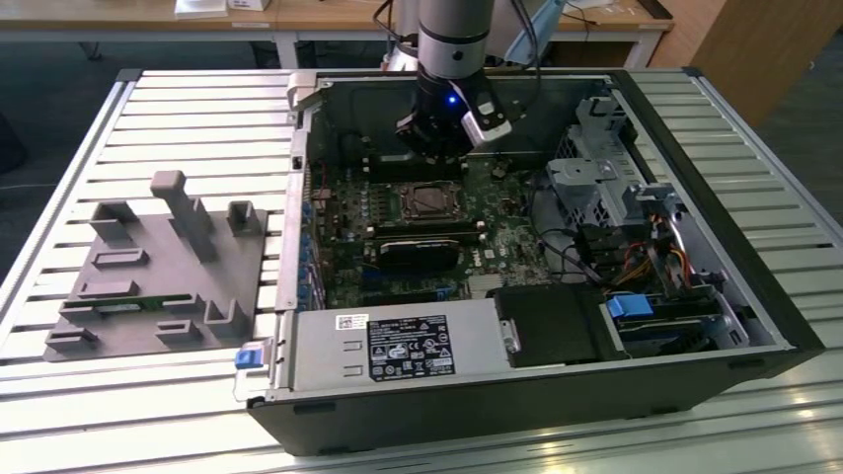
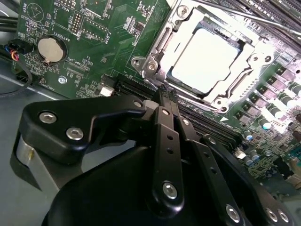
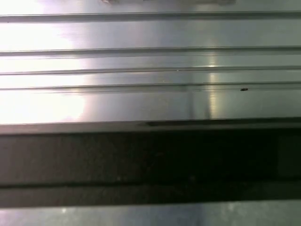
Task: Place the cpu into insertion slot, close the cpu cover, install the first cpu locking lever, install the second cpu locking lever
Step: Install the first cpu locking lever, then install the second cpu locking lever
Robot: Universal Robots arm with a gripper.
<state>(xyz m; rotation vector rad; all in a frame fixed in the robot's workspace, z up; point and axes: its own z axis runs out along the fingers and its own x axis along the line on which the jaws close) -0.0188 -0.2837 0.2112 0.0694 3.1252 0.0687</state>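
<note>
The cpu (image 2: 207, 59), a pale metal square, lies in the insertion slot (image 1: 428, 200) on the green motherboard. The silver cpu cover (image 2: 157, 47) lies flat around it, with the chip showing through its window. My gripper (image 2: 167, 92) hangs just off one edge of the socket, touching nothing, and its black fingers (image 2: 165, 136) meet at the tips with nothing between them. In the exterior view the gripper (image 1: 441, 150) hovers inside the open computer case, just behind the socket. Thin metal rods (image 2: 244, 16) run along the socket's far side.
A black block (image 1: 419, 249) sits on the board in front of the socket. A grey labelled power supply (image 1: 395, 348) fills the case's front, and drive cages and cables (image 1: 619, 227) its right. A grey fixture (image 1: 158, 267) stands on the slatted table (image 3: 141, 61) at the exterior view's left.
</note>
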